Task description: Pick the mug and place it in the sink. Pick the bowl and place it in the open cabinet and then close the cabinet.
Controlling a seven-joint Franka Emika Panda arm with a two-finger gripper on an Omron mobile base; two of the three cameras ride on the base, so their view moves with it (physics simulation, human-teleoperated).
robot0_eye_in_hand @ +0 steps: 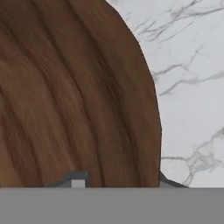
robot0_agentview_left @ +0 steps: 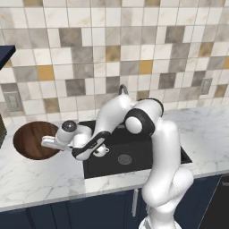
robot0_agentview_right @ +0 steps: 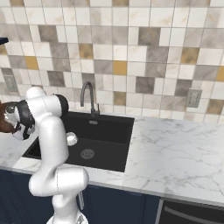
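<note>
Bowl (robot0_agentview_left: 30,139) lay on the marble counter (robot0_agentview_left: 40,179) at nine o'clock of the sink (robot0_agentview_left: 134,156) in the left base view, the mug (robot0_agentview_right: 71,139) sat in the basin in the right one, and in the hand view the gripper (robot0_eye_in_hand: 120,181) straddled the bowl's rim, fingers apart.

Dark brown bowl (robot0_agentview_left: 31,141) with wavy wood grain. White counter (robot0_agentview_left: 40,179) with thin grey veins. Black sink (robot0_agentview_left: 129,161) with a small white mug (robot0_agentview_left: 102,151) inside. Wall tiles (robot0_agentview_left: 134,44) in white, grey, tan and gold squares.
</note>
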